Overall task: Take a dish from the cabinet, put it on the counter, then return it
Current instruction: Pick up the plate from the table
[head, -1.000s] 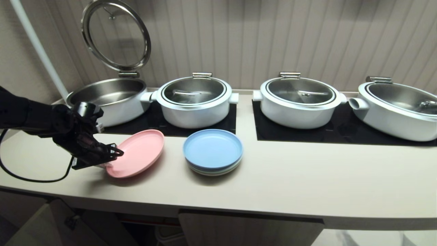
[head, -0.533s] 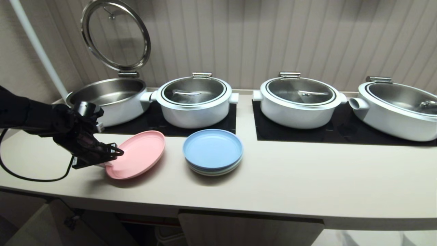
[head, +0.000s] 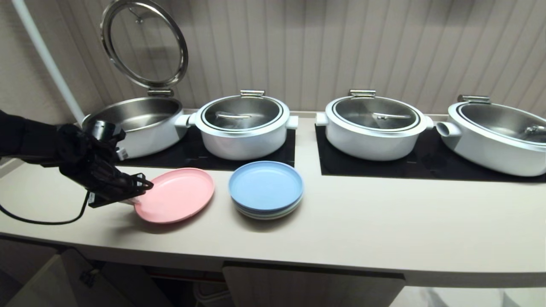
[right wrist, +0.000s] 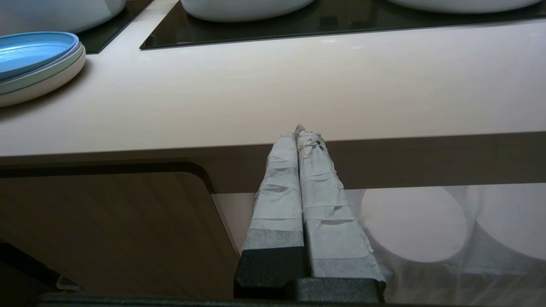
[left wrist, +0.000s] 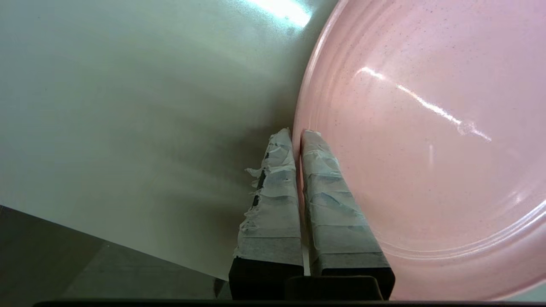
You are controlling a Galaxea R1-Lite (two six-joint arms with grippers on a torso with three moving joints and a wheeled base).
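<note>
The pink dish (head: pixel 179 194) lies nearly level over the cream counter (head: pixel 362 221), left of centre. My left gripper (head: pixel 138 197) is shut on its left rim, one taped finger above the rim and one below. In the left wrist view the gripper (left wrist: pixel 297 133) pinches the rim of the dish (left wrist: pixel 418 128) over the counter (left wrist: pixel 128 106). I cannot tell whether the dish's far edge rests on the counter. My right gripper (right wrist: pixel 298 130) is shut and empty, parked below the counter's front edge (right wrist: pixel 298 140). The cabinet (head: pixel 307 285) shows below the counter, with a door (right wrist: pixel 106 226) swung open.
A stack of plates topped by a blue one (head: pixel 265 187) sits just right of the dish. Behind them stand an open pot (head: pixel 136 117) with its raised lid (head: pixel 145 42) and three lidded white pots (head: pixel 243 123) on black cooktop panels (head: pixel 426 168). A black cable (head: pixel 42 219) trails from my left arm.
The dish, tilted with its far side up before, now lies flatter and reaches further right. My left gripper has risen slightly, still on the rim.
</note>
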